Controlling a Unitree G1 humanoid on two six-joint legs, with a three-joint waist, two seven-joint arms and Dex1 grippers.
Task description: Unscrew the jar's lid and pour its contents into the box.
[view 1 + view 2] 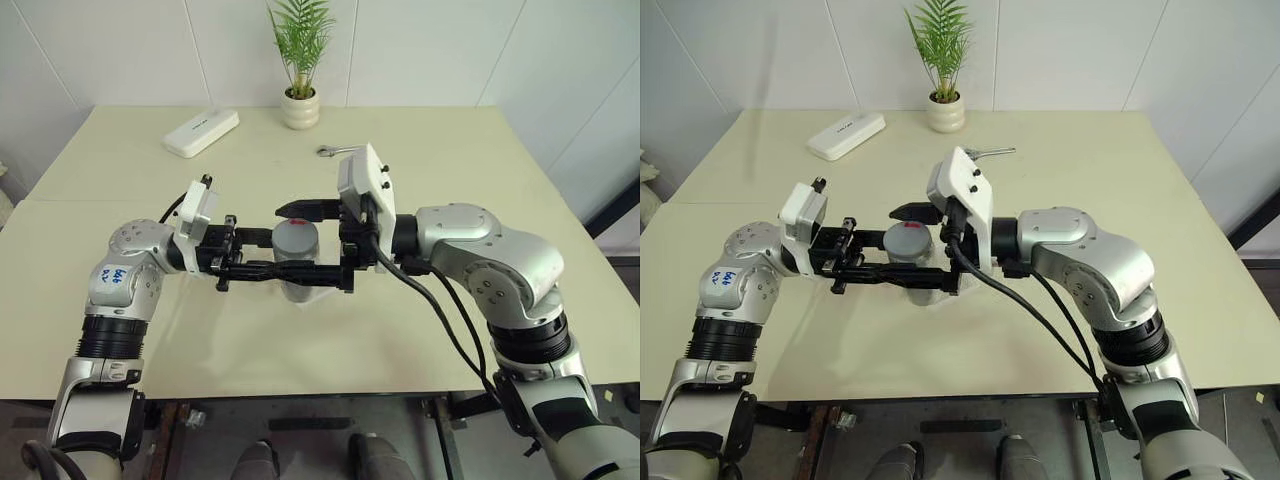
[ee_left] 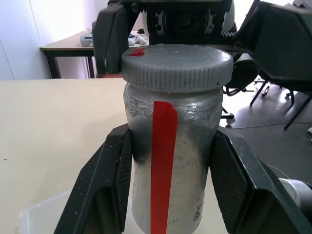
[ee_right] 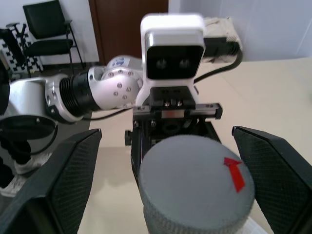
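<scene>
The clear jar (image 2: 185, 161), with a red stripe down its side, is held above the table (image 1: 120, 230) with my left gripper (image 1: 298, 264) shut on its body. Its grey lid (image 3: 197, 187), with a red mark on top, sits on the jar. My right gripper (image 3: 165, 146) is open and level with the lid, one finger on each side, apart from it. A corner of the clear box (image 2: 41, 217) lies on the table below the jar. I cannot make out the contents through the jar wall.
A white oblong case (image 1: 201, 132) lies at the back left of the table. A potted plant (image 1: 300, 108) stands at the back middle, with a small metal wrench (image 1: 340, 150) to its right.
</scene>
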